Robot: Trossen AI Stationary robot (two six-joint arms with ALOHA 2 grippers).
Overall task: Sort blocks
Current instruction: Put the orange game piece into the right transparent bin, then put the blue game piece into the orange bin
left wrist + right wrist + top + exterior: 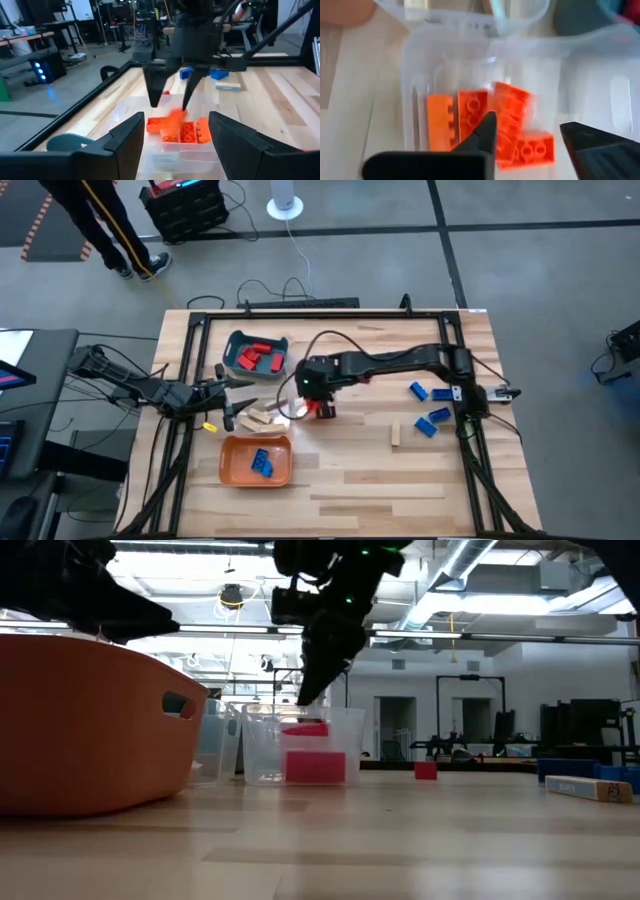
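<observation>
Four or so orange bricks (492, 127) lie in a heap inside a small clear tub (470, 65) near the middle of the table (360, 480). The right claw (170, 97) hangs just over that tub with its two fingers just starting to open and nothing between them. One orange brick looks blurred right under its tips. The left claw (228, 412) waits close by on the other side of the tub, spread wide with nothing in it.

Some pale wooden blocks (258, 418) sit next to the clear tub. Red bricks (258, 357) lie in the teal tray (236, 340). Two blue bricks (262, 462) lie in the orange tray (232, 470). More blue bricks (430, 408) and one tan block (395, 434) are spread out on the table's right side.
</observation>
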